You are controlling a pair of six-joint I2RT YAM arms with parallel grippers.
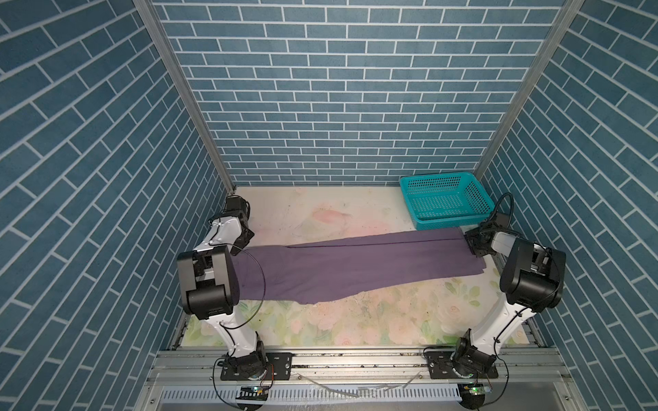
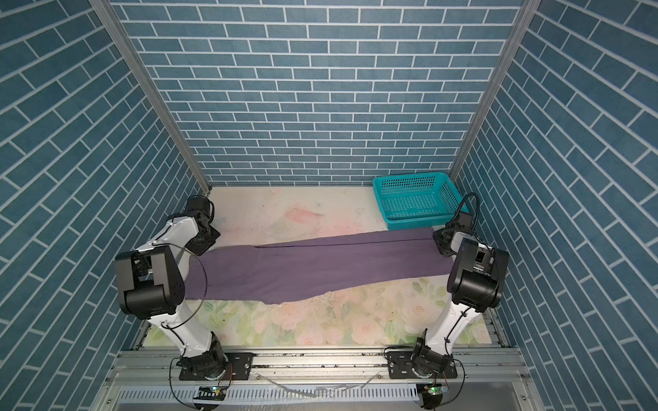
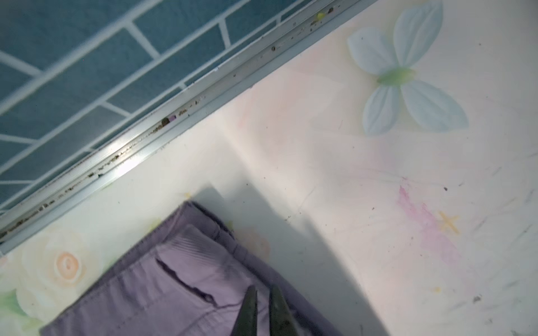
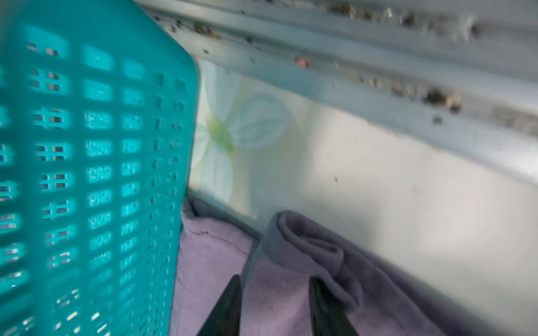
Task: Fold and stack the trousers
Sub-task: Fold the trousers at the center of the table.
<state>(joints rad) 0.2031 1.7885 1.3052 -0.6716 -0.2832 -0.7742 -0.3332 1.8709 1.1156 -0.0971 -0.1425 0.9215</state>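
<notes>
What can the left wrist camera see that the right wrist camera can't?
Only the left wrist view shows the blue brick wall, a peach rose print and the waistband end of the trousers, with a pocket slit. Only the right wrist view shows the teal basket, close beside a rolled-up leg end. Both show purple cloth, the flowery table, a metal rail and two dark fingers parted over the cloth: the left hand and the right hand.

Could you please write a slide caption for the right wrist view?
Right claw, jaws apart, at the rolled cuff of the trousers, beside the teal basket.
</notes>
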